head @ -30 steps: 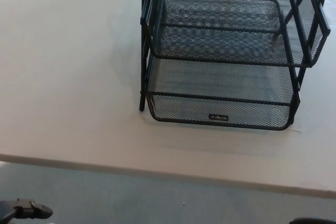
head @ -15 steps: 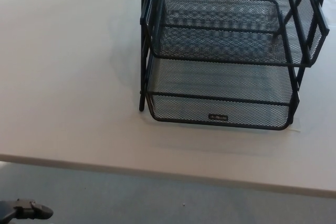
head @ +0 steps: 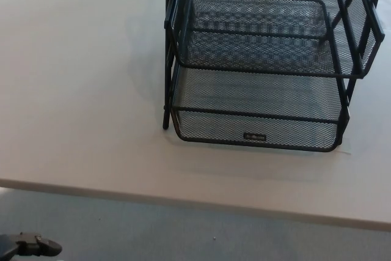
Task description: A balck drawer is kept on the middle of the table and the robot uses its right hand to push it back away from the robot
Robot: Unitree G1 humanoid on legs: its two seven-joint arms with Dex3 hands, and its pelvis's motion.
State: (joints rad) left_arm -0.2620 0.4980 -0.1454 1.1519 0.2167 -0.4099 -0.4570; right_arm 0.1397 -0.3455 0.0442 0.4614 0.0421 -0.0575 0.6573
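A dark piece of the left robot hand (head: pixel 30 246) shows at the bottom left corner, below the counter's near edge; whether it is spread or pressed together cannot be told. The right robot hand is out of sight. On the pale counter (head: pixel 79 90), far right, stands the black mesh drawer (head: pixel 256 128), its lowest tray pulled toward the near side.

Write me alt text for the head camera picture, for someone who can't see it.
A black wire-mesh drawer rack with stacked trays stands on a pale table, its bottom tray pulled out toward the camera. Only part of the robot's left hand shows in the lower left corner, below the table edge; the right hand is out of view.
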